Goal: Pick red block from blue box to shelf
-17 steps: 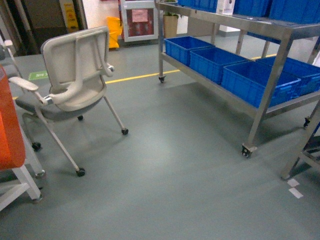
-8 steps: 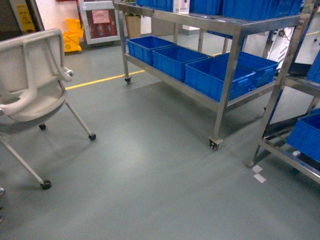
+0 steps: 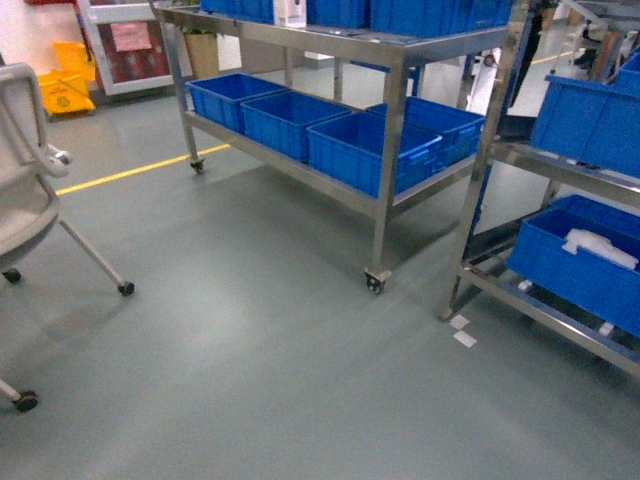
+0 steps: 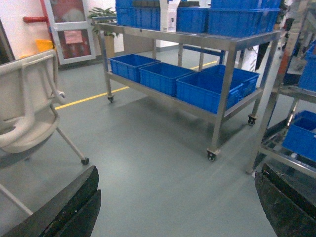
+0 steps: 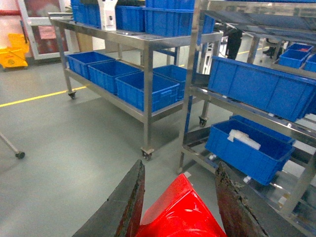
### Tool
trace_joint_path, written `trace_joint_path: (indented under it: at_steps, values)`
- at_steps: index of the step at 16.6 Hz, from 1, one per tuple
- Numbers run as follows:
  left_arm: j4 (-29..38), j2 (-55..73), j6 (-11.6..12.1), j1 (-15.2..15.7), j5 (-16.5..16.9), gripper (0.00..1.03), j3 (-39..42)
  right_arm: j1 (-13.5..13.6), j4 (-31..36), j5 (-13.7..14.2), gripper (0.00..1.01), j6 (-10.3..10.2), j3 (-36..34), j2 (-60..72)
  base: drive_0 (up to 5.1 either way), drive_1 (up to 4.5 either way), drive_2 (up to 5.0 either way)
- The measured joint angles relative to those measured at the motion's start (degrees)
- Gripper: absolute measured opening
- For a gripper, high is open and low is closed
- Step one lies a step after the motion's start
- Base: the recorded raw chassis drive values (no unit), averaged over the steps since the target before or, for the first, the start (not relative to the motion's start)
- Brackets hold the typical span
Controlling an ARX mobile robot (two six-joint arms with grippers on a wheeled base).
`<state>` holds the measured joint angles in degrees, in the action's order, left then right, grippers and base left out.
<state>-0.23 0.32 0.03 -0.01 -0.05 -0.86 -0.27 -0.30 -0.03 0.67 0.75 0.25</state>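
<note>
Red block [image 5: 180, 212] sits clamped between the right gripper [image 5: 177, 197] fingers, mid-carry toward the shelf [image 5: 256, 94]. Left gripper [image 4: 173, 207] hangs spread and empty. Next comes approaching a tier and finding free space beside the blue crates [image 5: 252, 145].

- Left pincer [image 4: 175, 210]: only two finger pads show, at the lower left and lower right corners of the left wrist view.
- Left pincer's fingers [image 4: 64, 210]: black, matte, broad slabs; a seam runs along the edge of the lower-left one, splitting it into two layers; surface lightly ribbed or grained.
- Right pincer [image 5: 180, 207]: two fingers rise from the bottom edge of the right wrist view, centre.
- Right pincer's fingers [image 5: 126, 207]: dark grey to black, tapering to blunt tips; inner faces rough, scuffed, with pale worn specks and a brownish cast.
- Head view: no part of the robot's body visible.
- No cables, screws or markings discernible.
</note>
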Motion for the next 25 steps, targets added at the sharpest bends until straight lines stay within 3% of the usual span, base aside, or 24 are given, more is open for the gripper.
trace_joint_path:
  at_steps: [25]
  values:
    - [0.00,0.00,0.00,0.00,0.00,0.98,0.00,0.00,0.00,0.00,0.37,-0.02,0.00,0.00,-1.4,-1.43,-1.4]
